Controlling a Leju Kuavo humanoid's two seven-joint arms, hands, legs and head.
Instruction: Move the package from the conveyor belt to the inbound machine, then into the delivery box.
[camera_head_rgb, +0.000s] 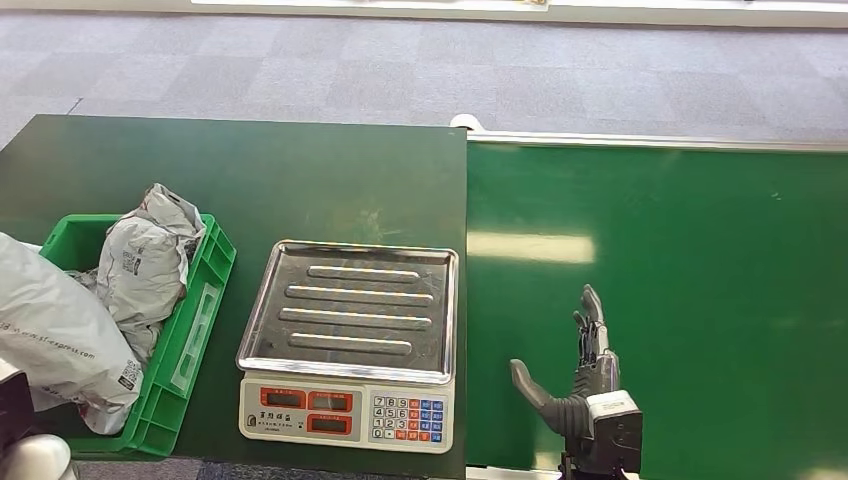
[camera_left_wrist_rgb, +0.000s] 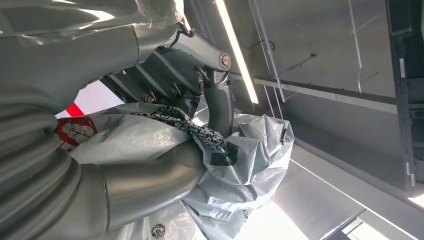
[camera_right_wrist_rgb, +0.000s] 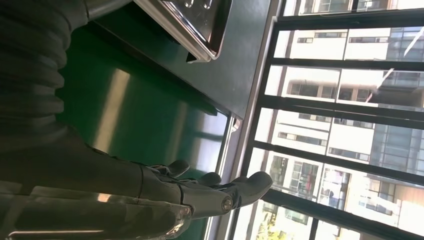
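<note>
My left hand (camera_left_wrist_rgb: 200, 100) grips a crumpled grey plastic package (camera_left_wrist_rgb: 240, 165) with printed labels, thumb under it and fingers over it. In the head view this package (camera_head_rgb: 55, 330) hangs over the near left end of the green delivery box (camera_head_rgb: 205, 290) and hides the hand. A second grey package (camera_head_rgb: 145, 260) lies inside the box. The inbound machine is a scale (camera_head_rgb: 350, 310) with a bare steel tray, right of the box. My right hand (camera_head_rgb: 585, 375) is open and holds nothing, low over the green conveyor belt (camera_head_rgb: 680, 300); its spread fingers (camera_right_wrist_rgb: 220, 192) show in the right wrist view.
The dark green table (camera_head_rgb: 260, 180) carries the box and the scale. The belt's metal rail (camera_head_rgb: 650, 142) runs along its far edge. Grey carpet floor (camera_head_rgb: 400, 70) lies beyond. The scale's keypad and red displays (camera_head_rgb: 345, 408) face the near edge.
</note>
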